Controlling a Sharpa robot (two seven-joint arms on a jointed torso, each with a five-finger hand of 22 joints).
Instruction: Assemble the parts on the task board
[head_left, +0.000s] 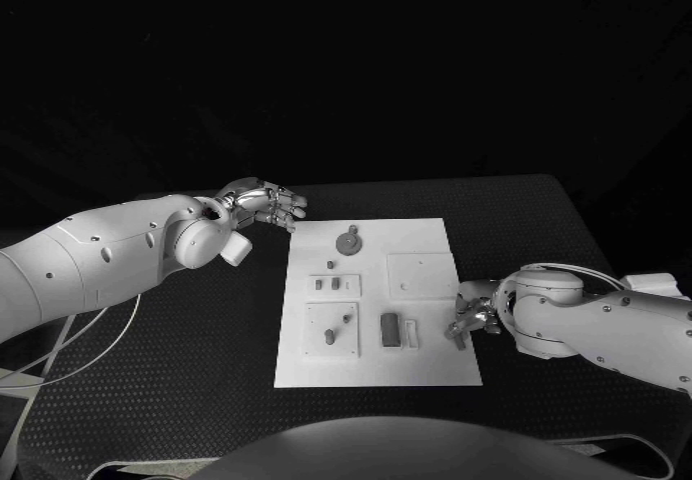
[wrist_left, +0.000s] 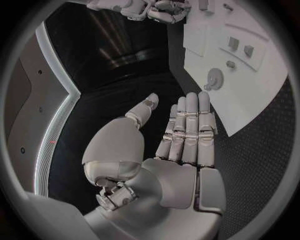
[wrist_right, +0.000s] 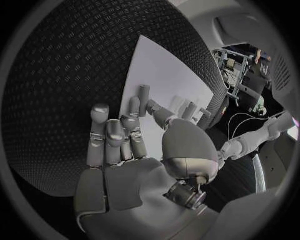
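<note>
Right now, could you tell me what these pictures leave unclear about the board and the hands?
- Head view: whether the right hand touches the task board; its fingers cover the board's edge.
- Head view: the shapes of the small parts; too small.
- Right wrist view: the parts by the fingers; the thumb hides some.
- Left wrist view: the left hand is open, off the board.

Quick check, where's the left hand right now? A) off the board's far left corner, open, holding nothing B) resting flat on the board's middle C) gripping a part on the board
A: the left hand hovers beside the task board, fingers straight, nothing in it.
</note>
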